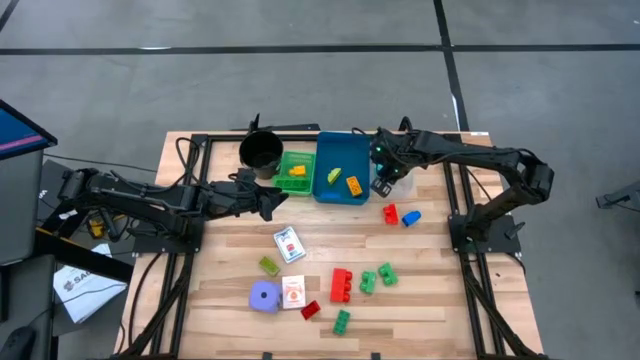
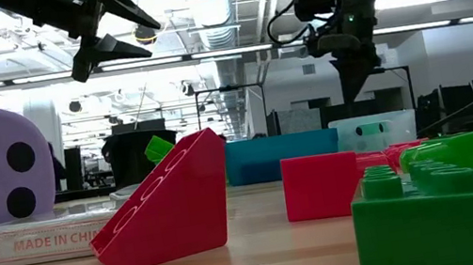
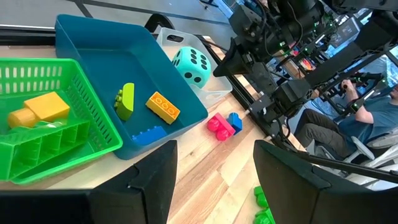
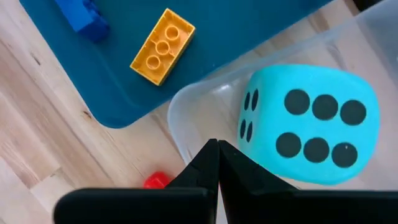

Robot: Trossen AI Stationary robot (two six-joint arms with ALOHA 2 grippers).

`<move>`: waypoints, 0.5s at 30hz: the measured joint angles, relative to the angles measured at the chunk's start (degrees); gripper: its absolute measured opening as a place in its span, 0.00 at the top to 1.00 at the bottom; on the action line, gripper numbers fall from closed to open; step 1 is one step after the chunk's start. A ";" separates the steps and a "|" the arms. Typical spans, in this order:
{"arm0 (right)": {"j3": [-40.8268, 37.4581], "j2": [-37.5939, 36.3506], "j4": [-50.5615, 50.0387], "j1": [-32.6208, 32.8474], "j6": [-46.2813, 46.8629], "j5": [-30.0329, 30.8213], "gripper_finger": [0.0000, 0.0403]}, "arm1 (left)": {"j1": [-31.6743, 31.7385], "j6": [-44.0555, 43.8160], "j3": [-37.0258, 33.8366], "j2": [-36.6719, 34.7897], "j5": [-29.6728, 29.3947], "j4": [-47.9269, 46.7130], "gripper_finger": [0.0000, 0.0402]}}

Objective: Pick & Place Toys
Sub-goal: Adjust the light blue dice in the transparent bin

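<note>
Nearest me on the wooden table (image 1: 230, 300) lie loose toys: the purple die (image 1: 264, 296), two white card packs (image 1: 289, 244), and red and green bricks (image 1: 341, 285). Farther back the left gripper (image 1: 268, 203) hangs with fingers spread and empty, just short of the green tray (image 1: 292, 171). Behind it the blue tray (image 1: 340, 168) holds an orange brick (image 4: 162, 46), and the right gripper (image 4: 217, 163) hovers pinched together, empty, over the cyan die (image 4: 311, 126) in the clear tray (image 4: 199, 102)

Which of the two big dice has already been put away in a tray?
The cyan die: it sits inside the clear tray beside the blue tray. The purple die lies out on the wooden table.
</note>
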 joint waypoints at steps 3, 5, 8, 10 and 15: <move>0.02 0.32 0.47 -0.26 -0.57 0.00 1.00 | -0.02 0.00 0.00 0.00 0.02 0.00 0.49; 0.07 1.96 0.49 -0.37 -0.68 -0.16 1.00 | -0.02 0.00 0.00 0.00 0.02 0.00 0.49; -0.01 5.38 -0.94 -1.04 -1.72 -2.85 1.00 | 0.00 -0.17 0.00 0.00 0.03 0.01 0.49; -0.01 8.50 -0.73 -0.90 -1.99 -2.69 1.00 | 0.00 -0.23 0.00 0.00 0.04 0.06 0.49; 0.06 12.25 1.44 0.47 -0.69 -0.46 1.00 | 0.00 -1.48 0.00 0.00 0.09 0.33 0.49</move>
